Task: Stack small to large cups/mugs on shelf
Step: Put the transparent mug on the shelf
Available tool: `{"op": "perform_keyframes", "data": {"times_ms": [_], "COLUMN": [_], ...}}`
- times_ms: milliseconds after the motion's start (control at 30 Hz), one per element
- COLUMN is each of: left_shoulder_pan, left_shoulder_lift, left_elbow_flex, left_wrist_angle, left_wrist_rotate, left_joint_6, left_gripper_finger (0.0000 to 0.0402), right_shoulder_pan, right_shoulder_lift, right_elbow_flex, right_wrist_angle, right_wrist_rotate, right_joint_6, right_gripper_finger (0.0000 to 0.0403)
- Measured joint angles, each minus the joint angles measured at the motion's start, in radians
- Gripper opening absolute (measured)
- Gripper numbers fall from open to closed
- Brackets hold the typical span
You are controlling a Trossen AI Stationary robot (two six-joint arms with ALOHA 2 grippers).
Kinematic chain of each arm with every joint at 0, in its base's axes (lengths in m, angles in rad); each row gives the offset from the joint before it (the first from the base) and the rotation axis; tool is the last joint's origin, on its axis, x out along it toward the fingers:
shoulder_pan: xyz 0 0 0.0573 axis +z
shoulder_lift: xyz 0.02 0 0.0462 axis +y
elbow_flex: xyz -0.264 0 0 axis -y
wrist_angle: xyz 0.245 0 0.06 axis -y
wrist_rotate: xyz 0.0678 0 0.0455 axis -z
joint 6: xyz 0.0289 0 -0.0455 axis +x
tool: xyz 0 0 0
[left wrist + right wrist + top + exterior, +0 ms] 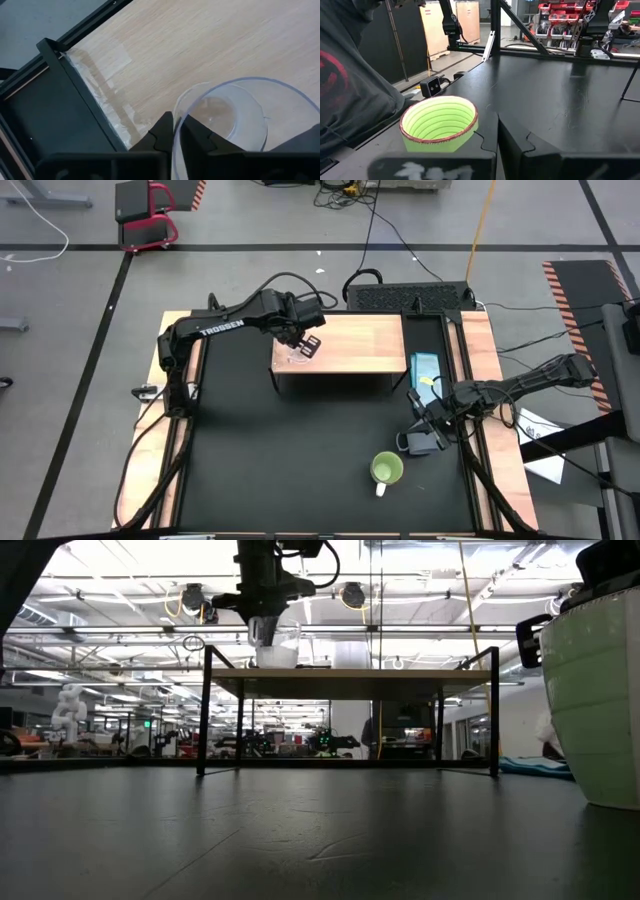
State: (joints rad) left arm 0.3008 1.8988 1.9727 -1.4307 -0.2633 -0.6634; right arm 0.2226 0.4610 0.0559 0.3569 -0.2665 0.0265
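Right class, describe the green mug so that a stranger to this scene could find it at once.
Start at the black table, then go to its near right part, in front of the wooden shelf. The lime-green mug stands there upright by itself, the only green thing, with a white handle.

In the high view we can faintly make out the glass cup (298,356) under the left gripper (305,348). In the low view the lime-green mug (598,700) is cut off by the picture's edge, its handle unseen. We cannot find the grey-blue mug anywhere.
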Motion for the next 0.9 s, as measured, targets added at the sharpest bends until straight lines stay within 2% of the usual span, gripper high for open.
{"op": "perform_keyframes", "data": {"times_ms": [300, 467, 667, 900], "left_shoulder_pan": [0.0, 0.0, 0.0, 0.007], "left_shoulder_lift": [0.0, 0.0, -0.001, -0.03], "left_elbow_flex": [0.0, 0.0, 0.0, -0.001], "left_wrist_angle": [0.0, 0.0, -0.011, -0.007], "left_wrist_rotate": [0.001, 0.013, 0.096, 0.081], "left_joint_6": [0.007, 0.009, 0.049, 0.079], "left_gripper_finger": [0.0085, 0.0088, 0.0088, 0.0088], "right_shoulder_pan": [0.02, 0.029, 0.03, 0.03], "right_shoulder_lift": [0.0, 0.0, 0.0, 0.0], "right_elbow_flex": [0.0, 0.0, 0.0, 0.0], "right_wrist_angle": [-0.003, -0.004, -0.004, -0.003], "right_wrist_rotate": [0.0, 0.0, 0.0, 0.0], "right_joint_6": [0.0, -0.001, -0.001, -0.004], "right_gripper_finger": [0.0, 0.0, 0.0, 0.0]}}
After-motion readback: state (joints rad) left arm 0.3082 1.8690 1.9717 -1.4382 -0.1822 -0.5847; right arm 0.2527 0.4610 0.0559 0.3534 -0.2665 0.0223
